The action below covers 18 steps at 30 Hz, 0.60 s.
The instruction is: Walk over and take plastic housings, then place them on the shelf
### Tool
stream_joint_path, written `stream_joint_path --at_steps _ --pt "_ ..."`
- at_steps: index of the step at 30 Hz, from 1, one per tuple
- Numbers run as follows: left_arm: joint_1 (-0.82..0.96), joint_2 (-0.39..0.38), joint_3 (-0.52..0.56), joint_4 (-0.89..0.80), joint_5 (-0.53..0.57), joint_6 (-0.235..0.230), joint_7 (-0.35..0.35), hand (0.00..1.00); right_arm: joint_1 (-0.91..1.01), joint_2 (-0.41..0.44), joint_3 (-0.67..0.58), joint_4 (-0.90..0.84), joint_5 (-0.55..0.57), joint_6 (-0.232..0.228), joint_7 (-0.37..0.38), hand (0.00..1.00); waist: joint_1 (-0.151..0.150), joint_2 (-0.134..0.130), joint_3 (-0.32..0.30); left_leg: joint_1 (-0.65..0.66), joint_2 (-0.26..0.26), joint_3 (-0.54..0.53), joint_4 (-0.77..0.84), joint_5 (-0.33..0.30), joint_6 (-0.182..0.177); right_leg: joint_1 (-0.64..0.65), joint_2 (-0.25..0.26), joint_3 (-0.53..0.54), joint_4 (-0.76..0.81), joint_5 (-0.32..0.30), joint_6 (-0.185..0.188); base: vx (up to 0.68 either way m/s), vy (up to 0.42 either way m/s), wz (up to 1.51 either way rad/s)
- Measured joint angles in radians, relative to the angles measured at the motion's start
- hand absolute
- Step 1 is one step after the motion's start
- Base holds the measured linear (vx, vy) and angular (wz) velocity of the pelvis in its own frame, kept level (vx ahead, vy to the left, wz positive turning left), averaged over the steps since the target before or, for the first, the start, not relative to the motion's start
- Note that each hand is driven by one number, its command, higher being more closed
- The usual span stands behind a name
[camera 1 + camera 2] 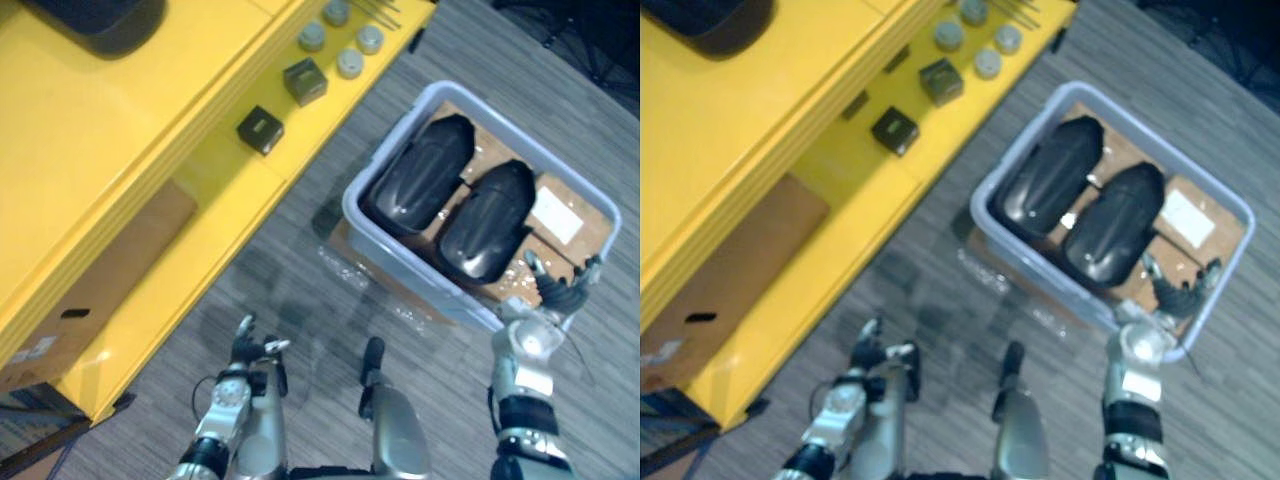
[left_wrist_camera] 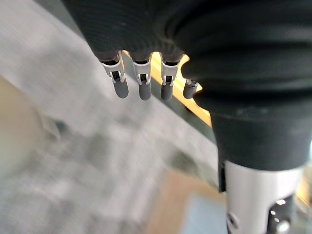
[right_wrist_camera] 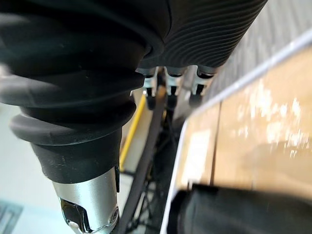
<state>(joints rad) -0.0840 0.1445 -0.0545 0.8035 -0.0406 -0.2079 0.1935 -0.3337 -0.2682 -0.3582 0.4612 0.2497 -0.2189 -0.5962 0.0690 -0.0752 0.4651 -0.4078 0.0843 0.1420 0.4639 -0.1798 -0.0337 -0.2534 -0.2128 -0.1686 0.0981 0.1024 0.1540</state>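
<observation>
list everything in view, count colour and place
housings: two, black, side by side in the bin
bin: one, grey-blue, on a brown carton by the shelf
cardboard: one sheet, brown, lining the bin
label: one, white, on the cardboard
shelf: one, yellow, left of the bin
small boxes: two, dark, on the lower shelf board
round caps: four, grey, beyond the small boxes
cartons: two, brown, one inside the shelf, low down, one under the bin
left hand: one, silver, open above the floor
right hand: one, silver, open over the bin's near corner

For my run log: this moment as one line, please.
black plastic housings: in grey plastic bin | right hand: open, above bin corner | left hand: open, empty
</observation>
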Motion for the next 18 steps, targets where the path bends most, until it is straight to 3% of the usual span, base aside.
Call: stream_joint_path --at_steps 5,12,18 --pt "-0.007 0.005 0.049 0.019 -0.074 -0.012 -0.003 0.0 -0.084 -0.081 0.023 0.094 0.017 0.001 0.0 0.0 -0.001 0.005 0.021 -0.039 -0.011 -0.004 0.021 0.001 0.004 -0.033 -0.013 -0.001 0.016 0.004 0.007 -0.05 0.033 0.04" --pt "-0.027 0.003 0.078 0.054 -0.115 -0.061 -0.023 0.0 -0.201 -0.159 0.032 0.238 0.053 0.076 -0.129 0.0 0.003 0.022 0.036 -0.085 -0.01 -0.026 0.051 0.003 0.007 -0.062 -0.013 -0.02 0.036 0.004 0.007 -0.04 -0.001 0.07" --pt "-0.036 0.003 0.077 0.075 -0.107 -0.123 -0.031 0.0 -0.284 -0.247 0.035 0.327 0.062 0.121 -0.145 0.0 0.004 0.044 0.049 -0.122 -0.008 -0.027 0.069 0.003 0.007 -0.098 -0.013 -0.019 0.05 0.005 0.008 -0.05 -0.005 -0.02"
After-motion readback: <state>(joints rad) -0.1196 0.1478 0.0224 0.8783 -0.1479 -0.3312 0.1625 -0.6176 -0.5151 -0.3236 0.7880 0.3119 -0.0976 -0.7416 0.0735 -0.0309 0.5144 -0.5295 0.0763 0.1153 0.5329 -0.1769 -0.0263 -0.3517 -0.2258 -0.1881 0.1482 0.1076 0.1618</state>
